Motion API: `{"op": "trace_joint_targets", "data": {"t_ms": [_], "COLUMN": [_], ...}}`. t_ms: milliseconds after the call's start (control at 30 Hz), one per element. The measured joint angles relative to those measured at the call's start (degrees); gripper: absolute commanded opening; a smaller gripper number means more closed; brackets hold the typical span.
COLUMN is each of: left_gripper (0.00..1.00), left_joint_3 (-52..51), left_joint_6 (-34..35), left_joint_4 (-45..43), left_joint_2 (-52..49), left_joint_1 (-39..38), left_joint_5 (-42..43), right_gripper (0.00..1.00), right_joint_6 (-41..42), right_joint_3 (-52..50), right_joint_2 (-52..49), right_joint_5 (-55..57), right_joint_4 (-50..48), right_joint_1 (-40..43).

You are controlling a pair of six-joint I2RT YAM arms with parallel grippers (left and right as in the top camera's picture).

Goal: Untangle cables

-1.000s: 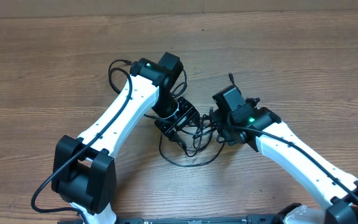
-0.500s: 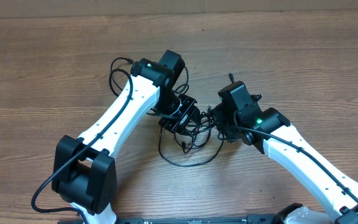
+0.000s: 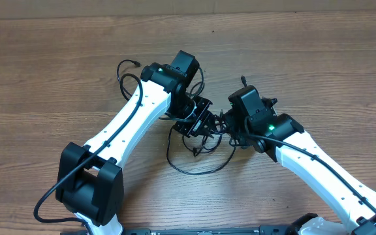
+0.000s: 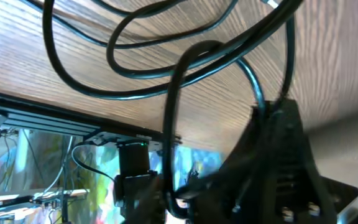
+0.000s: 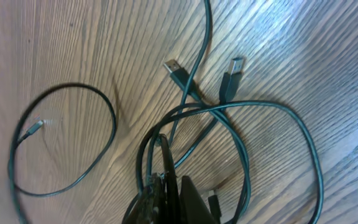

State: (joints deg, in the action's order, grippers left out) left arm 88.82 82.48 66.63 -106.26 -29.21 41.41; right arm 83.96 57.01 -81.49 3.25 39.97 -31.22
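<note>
— Left gripper [image 3: 201,123] is inside the knot of cables [image 3: 201,173], in the middle of the wooden table [image 3: 57,65]. One cord runs close by its fingers, but I cannot tell if the jaws are together on it or apart.

— And the right gripper [image 5: 162,152]?

— Its fingers are pressed together and thin cords come out at the tips, so I judge it is clamped on the cables. The two grippers are just beside each other.

— So how to do the separating well?

— I think the arms should move apart slowly and low over the wood, each with one cord only. USB plugs [image 5: 174,67] lie free near the loops, and a plug can catch in a loop and make the knot tighter. If a loop tightens, it is better to stop and take the cord at another place.
</note>
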Motion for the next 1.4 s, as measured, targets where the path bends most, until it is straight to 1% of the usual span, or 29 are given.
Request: {"op": "trace_joint_targets", "data": {"t_ms": [300, 433, 467, 500, 533, 567, 600, 633, 667, 833, 900, 1033, 1167, 1200, 1267, 1400], "left_gripper": [0.04, 0.04, 0.04, 0.04, 0.04, 0.04, 0.04, 0.04, 0.04, 0.05, 0.04, 0.04, 0.04, 0.04, 0.04, 0.04], "left_joint_3": [0.0, 0.0, 0.0, 0.0, 0.0, 0.0, 0.0, 0.0, 0.0, 0.0, 0.0, 0.0, 0.0, 0.0, 0.0, 0.0], "left_joint_6": [0.15, 0.11, 0.11, 0.11, 0.11, 0.09, 0.09, 0.09, 0.09, -0.15, -0.31, -0.37, -0.35, -0.35, -0.35, -0.33], "left_joint_4": [-0.31, -0.31, -0.37, -0.42, -0.42, -0.46, -0.48, -0.48, -0.48, -0.48, -0.48, -0.48, -0.48, -0.48, -0.55, -0.72], "left_joint_2": [0.0, 0.0, 0.0, 0.0, 0.0, 0.0, 0.0, 0.0, 0.0, 0.0, 0.0, 0.0, 0.0, 0.0, 0.0, 0.0], "left_joint_1": [0.04, 0.04, 0.11, 0.17, 0.39, 0.5, 0.76, 1.01, 1.27, 2.4, 3.02, 3.93, 5.25, 5.38, 5.73, 5.81], "left_joint_5": [-0.11, -0.24, -0.24, -0.22, -0.22, -0.22, -0.2, -0.22, -0.26, -2.43, -3.37, -5.18, -6.64, -6.8, -7.02, -6.97], "right_gripper": [0.04, 0.04, 0.09, 0.17, 0.3, 0.39, 0.45, 0.49, 0.5, 0.52, 0.56, 0.59, 0.56, 0.54, 0.52, 0.53], "right_joint_6": [-0.5, -3.19, -3.93, -4.7, -5.79, -6.51, -7.41, -8.15, -8.74, -9.9, -10.36, -11.96, -14.19, -14.62, -15.21, -13.94], "right_joint_3": [0.0, 0.0, 0.02, 0.09, 0.13, 0.15, 0.2, 0.22, 0.26, 0.31, 0.31, 0.31, 0.31, 0.31, 0.31, 0.31], "right_joint_2": [0.0, 0.0, 0.0, 0.0, 0.0, 0.0, 0.0, 0.0, 0.02, 0.44, 1.53, 5.29, 9.44, 10.12, 10.51, 9.73], "right_joint_5": [0.2, 1.42, 1.7, 1.9, 2.14, 2.45, 2.38, 2.58, 2.36, 0.66, -0.81, -5.18, -11.85, -14.05, -17.18, -19.02], "right_joint_4": [1.05, 2.4, 2.82, 3.17, 3.43, 3.87, 4.09, 4.22, 4.26, 5.16, 6.08, 6.84, 6.82, 6.84, 6.86, 6.82], "right_joint_1": [-0.11, -0.55, -0.68, -0.7, -0.74, -0.76, -0.74, -0.74, -0.74, 0.2, 1.64, 5.35, 8.61, 8.81, 8.2, 4.94]}}
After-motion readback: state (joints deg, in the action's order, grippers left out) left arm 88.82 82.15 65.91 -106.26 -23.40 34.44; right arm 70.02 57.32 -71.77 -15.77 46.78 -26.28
